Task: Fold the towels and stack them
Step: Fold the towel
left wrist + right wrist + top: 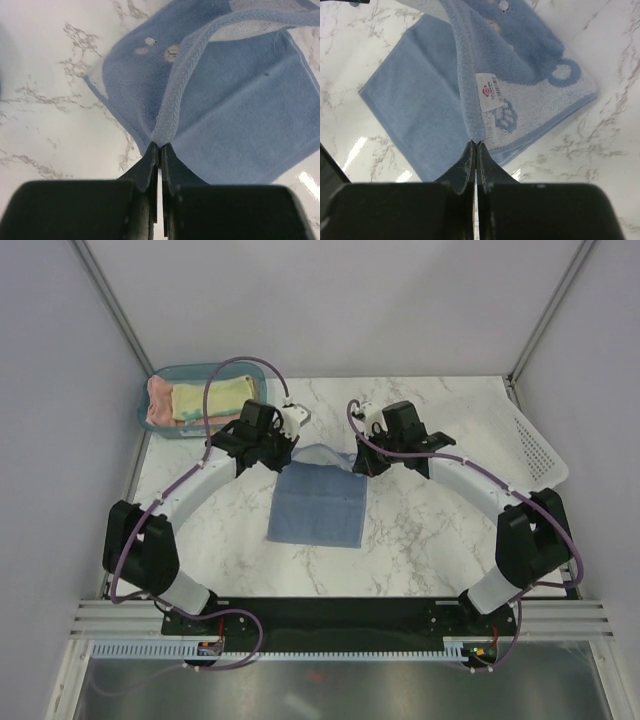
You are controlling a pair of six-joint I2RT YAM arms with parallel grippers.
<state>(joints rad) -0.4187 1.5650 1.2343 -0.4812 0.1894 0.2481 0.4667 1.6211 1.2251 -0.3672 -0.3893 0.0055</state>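
Note:
A light blue towel (320, 502) lies on the marble table, its far edge lifted off the surface. My left gripper (160, 146) is shut on that raised hem at the left corner, above the flat part of the towel (240, 125). My right gripper (476, 144) is shut on the hem at the right corner, where the towel (415, 100) shows its printed underside and a white label (488, 91). In the top view the left gripper (284, 445) and right gripper (362, 452) hold the far edge. A salmon-pink towel (160, 400) and a pale yellow towel (205, 400) lie in the teal bin.
The teal plastic bin (160, 430) stands at the table's far left corner. A white perforated basket (535, 450) lies at the right edge. Grey walls close in the table on three sides.

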